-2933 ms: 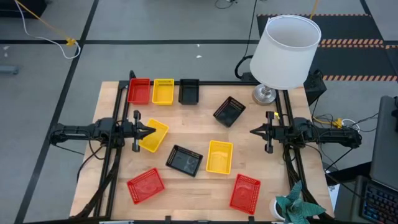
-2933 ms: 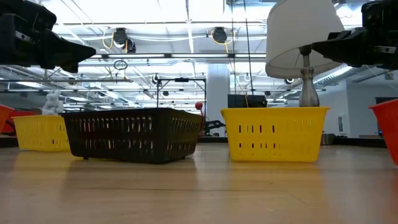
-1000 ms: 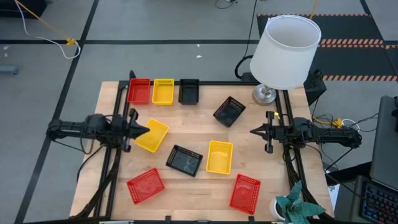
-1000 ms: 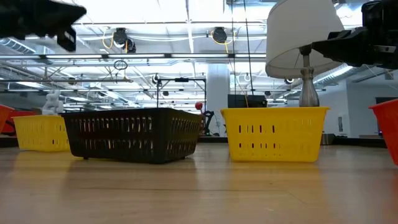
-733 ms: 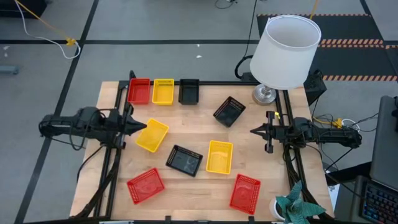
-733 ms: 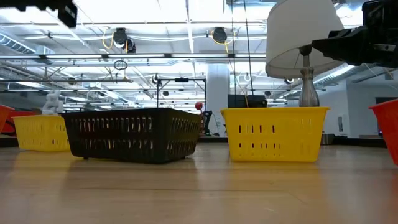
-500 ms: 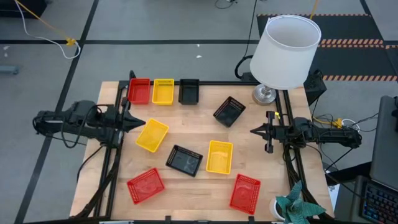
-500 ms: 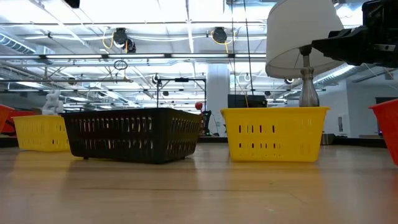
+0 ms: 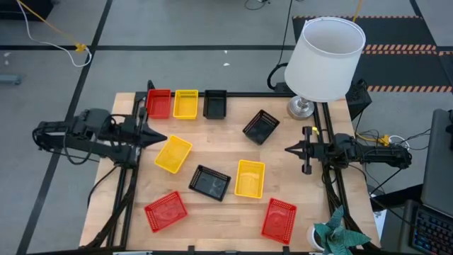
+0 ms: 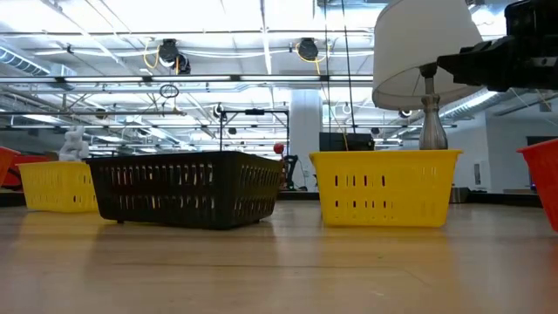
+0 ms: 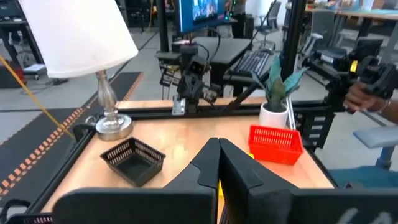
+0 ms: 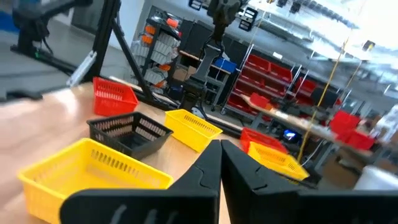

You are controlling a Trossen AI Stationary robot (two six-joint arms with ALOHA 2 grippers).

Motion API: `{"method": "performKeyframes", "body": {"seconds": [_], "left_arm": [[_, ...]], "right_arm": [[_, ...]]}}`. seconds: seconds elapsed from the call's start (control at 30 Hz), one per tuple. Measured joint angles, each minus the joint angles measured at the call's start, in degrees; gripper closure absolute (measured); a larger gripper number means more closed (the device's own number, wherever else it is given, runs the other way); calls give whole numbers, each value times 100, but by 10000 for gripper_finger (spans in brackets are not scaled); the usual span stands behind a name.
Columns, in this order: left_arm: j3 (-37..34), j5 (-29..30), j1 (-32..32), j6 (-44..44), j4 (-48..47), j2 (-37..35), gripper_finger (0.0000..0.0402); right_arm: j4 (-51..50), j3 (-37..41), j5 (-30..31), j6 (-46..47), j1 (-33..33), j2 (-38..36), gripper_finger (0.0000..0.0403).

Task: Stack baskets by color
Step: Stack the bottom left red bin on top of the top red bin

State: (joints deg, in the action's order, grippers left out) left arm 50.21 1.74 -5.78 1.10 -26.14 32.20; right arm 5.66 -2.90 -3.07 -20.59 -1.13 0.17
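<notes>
Left pincer [image 9: 157, 139] closed, empty, over worktop [image 9: 283, 177] left edge, beside loose yellow basket [image 9: 173, 154]. Right pincer [image 9: 290, 149] closed, empty, at right edge. Nine baskets: three red, three yellow, three black. One of each colour in far row; six scattered.

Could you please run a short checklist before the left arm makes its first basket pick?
1. Left gripper empty and shut, at the table's left edge: ok.
2. Right gripper empty and shut, waiting at the right edge: ok.
3. Red, yellow and black baskets lined up at the far edge: ok.
4. Nearest loose yellow basket sits upright, apart from the other baskets: ok.
5. Six loose baskets stacked by color: not ok, none yet.
6. Lampshade clear of the arms: ok.
</notes>
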Motion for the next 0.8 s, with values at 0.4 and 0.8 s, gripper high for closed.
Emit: {"method": "performKeyframes", "body": {"seconds": [0.4, 0.8], "left_arm": [[-6, 31, 0, 277, 10, 94, 390], [-8, 77, 0, 322, -26, 198, 390]], "right_arm": [[254, -311, 1, 1305, -2, 95, 403], [-1144, -2440, 323, 1384, -2, 1705, 403]]}}
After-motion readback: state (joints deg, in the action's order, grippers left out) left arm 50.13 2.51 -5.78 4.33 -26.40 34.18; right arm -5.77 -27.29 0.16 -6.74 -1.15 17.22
